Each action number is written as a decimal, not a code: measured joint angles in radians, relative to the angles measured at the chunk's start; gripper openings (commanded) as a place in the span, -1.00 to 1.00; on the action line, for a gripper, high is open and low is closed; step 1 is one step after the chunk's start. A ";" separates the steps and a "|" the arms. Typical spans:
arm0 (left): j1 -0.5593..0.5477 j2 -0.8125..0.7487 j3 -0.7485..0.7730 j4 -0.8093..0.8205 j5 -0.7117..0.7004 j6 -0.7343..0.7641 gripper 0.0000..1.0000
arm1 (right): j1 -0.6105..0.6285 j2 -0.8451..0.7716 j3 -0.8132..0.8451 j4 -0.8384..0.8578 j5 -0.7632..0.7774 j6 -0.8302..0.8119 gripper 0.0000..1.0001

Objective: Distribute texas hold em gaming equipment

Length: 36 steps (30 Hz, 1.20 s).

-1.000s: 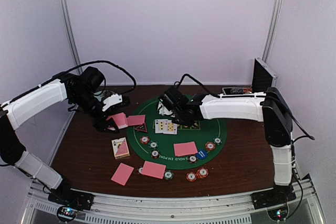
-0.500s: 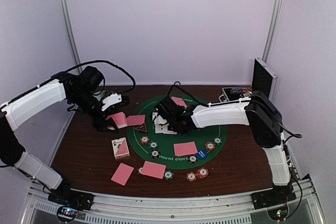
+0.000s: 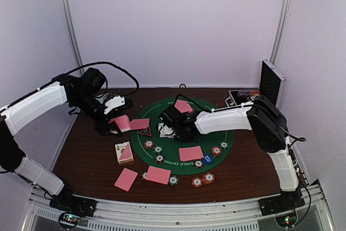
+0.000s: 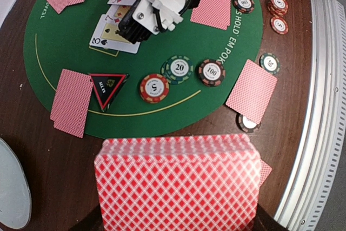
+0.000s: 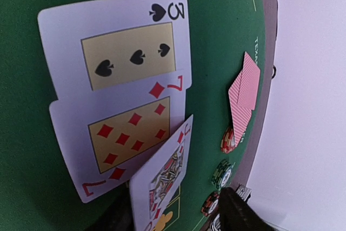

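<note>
The left gripper [image 3: 115,127] clamps the pink-backed deck [image 4: 175,185] off the green mat's [image 3: 168,154] nine o'clock edge, while both wrist views show the face-up cards [image 5: 121,96] under the right gripper [image 3: 168,129], whose grip I cannot tell.

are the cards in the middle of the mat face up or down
Face up: the middle cards show a three of spades, seven of diamonds and jack.

Pale lilac walls [image 3: 173,25], dark wooden table [image 3: 86,160].
</note>
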 measured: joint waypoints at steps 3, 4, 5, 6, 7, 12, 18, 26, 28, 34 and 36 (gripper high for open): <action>0.000 0.000 0.000 -0.001 0.000 0.000 -1.00 | 0.000 -0.002 -0.001 -0.021 -0.018 0.022 0.52; 0.000 0.000 0.000 -0.001 0.000 0.000 -1.00 | 0.000 -0.004 -0.002 -0.027 -0.027 0.030 0.57; 0.000 0.000 0.000 -0.002 0.000 0.000 -1.00 | 0.000 -0.008 -0.003 -0.034 -0.034 0.039 0.62; 0.000 0.000 0.001 -0.002 0.001 0.000 -1.00 | 0.000 -0.014 -0.006 -0.038 -0.039 0.048 0.68; 0.000 0.000 0.001 -0.003 0.000 0.000 -1.00 | 0.000 -0.021 -0.008 -0.043 -0.044 0.056 0.74; 0.000 0.000 0.002 -0.004 0.000 0.000 -1.00 | 0.000 -0.084 -0.011 -0.051 -0.060 0.108 0.99; 0.000 0.000 0.002 -0.005 0.000 0.000 -1.00 | -0.011 -0.177 0.006 -0.027 -0.038 0.248 0.99; 0.000 0.000 0.002 -0.006 0.000 0.000 -1.00 | -0.098 -0.201 0.288 -0.208 -0.155 0.640 0.99; 0.000 0.000 0.002 -0.006 0.000 0.000 -1.00 | -0.118 -0.216 0.321 -0.250 -0.240 0.727 0.99; 0.000 0.000 0.002 -0.006 0.000 0.000 -1.00 | -0.117 -0.264 0.321 -0.298 -0.573 0.998 0.99; 0.000 0.000 0.002 -0.006 0.000 0.000 -1.00 | -0.114 -0.272 0.296 -0.281 -0.683 1.104 0.97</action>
